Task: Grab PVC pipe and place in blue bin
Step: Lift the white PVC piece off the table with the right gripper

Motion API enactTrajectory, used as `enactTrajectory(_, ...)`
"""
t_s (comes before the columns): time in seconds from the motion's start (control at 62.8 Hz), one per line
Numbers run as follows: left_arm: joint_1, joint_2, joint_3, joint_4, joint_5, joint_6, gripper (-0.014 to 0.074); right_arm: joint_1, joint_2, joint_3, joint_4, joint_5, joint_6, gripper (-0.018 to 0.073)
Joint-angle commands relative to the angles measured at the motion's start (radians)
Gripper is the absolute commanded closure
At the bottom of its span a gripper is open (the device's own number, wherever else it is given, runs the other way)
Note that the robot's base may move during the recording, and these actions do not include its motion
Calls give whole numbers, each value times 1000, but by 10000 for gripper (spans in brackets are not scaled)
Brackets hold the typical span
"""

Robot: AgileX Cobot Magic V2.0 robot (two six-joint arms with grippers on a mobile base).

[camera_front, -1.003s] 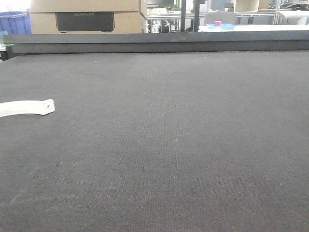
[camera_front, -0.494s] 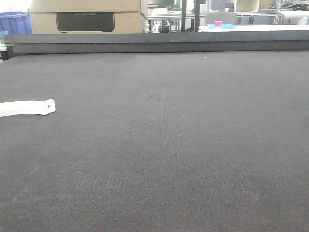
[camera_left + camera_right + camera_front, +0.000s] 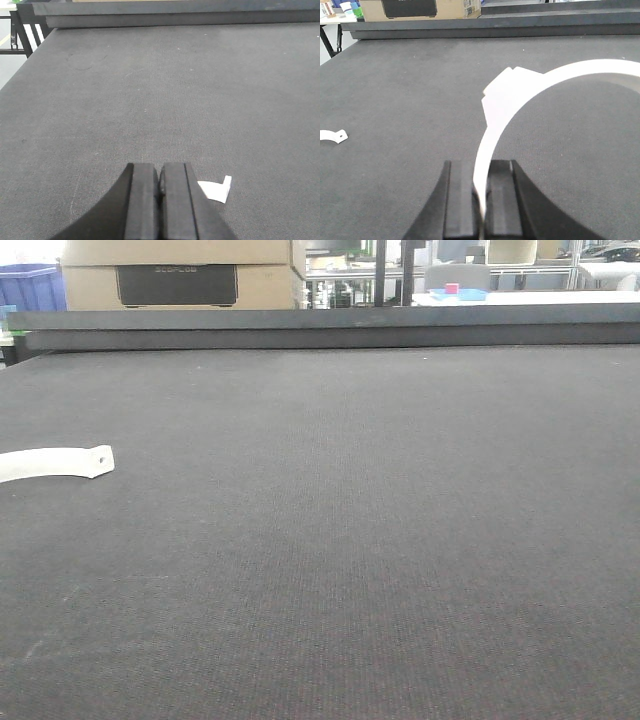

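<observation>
My right gripper [image 3: 481, 167] is shut on one end of a thin white curved PVC pipe piece [image 3: 520, 95]. The piece arcs up and to the right above the dark mat, out past the frame edge. A second white curved piece [image 3: 58, 462] lies flat at the mat's left edge, and its end shows small in the right wrist view [image 3: 333, 135]. My left gripper [image 3: 160, 170] is shut on nothing and hovers low, just left of a white piece end [image 3: 216, 190]. A blue bin [image 3: 28, 285] stands beyond the table's far left corner. Neither gripper shows in the front view.
A dark fabric mat [image 3: 380, 540] covers the table. A raised dark ledge [image 3: 330, 328] runs along the far edge, with a cardboard box [image 3: 180, 275] behind it. The table's left edge [image 3: 20, 65] drops off beside a black frame.
</observation>
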Motion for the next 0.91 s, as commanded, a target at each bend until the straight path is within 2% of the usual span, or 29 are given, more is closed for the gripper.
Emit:
enactTrajectory(0.0, 4, -2, -8, -8, -9, -5, 707, 1, -2, 2, 9, -13, -10, 727)
enactTrajectory(0.557, 4, 21, -8, -8, -8, -5, 707, 1, -2, 2, 10, -13, -10, 727)
enactTrajectory(0.892, 4, 183, -8, -8, -28, -5, 707, 1, -2, 2, 10, -4, -10, 727)
